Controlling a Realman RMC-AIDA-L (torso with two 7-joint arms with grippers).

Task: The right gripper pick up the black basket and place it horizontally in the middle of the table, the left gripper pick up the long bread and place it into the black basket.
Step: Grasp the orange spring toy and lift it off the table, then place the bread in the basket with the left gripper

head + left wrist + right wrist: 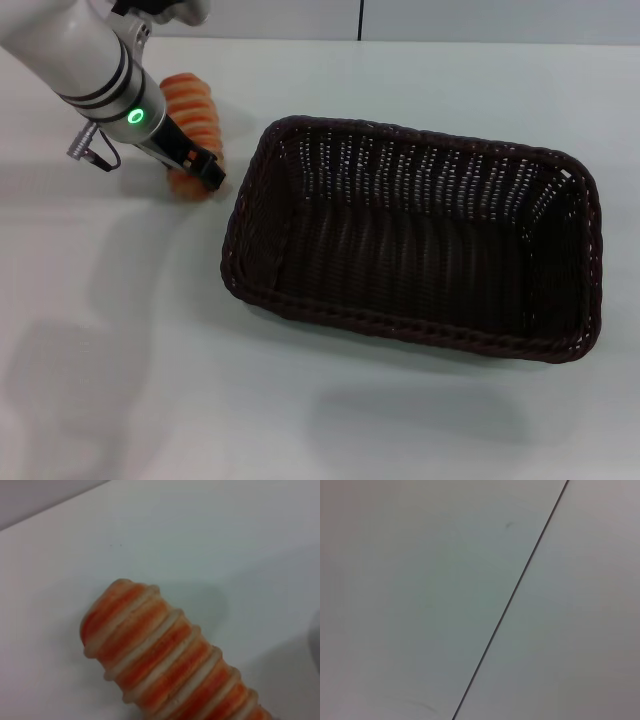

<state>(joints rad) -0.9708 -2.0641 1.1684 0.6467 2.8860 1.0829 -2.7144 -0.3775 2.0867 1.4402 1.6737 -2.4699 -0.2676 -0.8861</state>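
1. Table [330, 420] — white top; it carries everything below.
2. Basket [420, 240] — dark wicker, lying lengthwise across the middle of the table, open side up, nothing inside. Bread placement step is not done yet.
3. Left gripper [205, 170] — at the table's left, down on the near end of the bread. Fingers sit at the loaf, but whether they are clamped on it or only straddling it cannot be told here.
4. Bread [195, 110] — ridged orange loaf, on the table just left of the basket's left rim, not touching it. Long axis runs away from the robot, roughly square to the basket's long axis. The left wrist view shows its rounded far end [120, 610] lying on the table.
5. Judgement — the basket lies to the gripper's right; the carry goes rightward over the rim, with a turn likely to align the loaf.
6. Right gripper: out of view.
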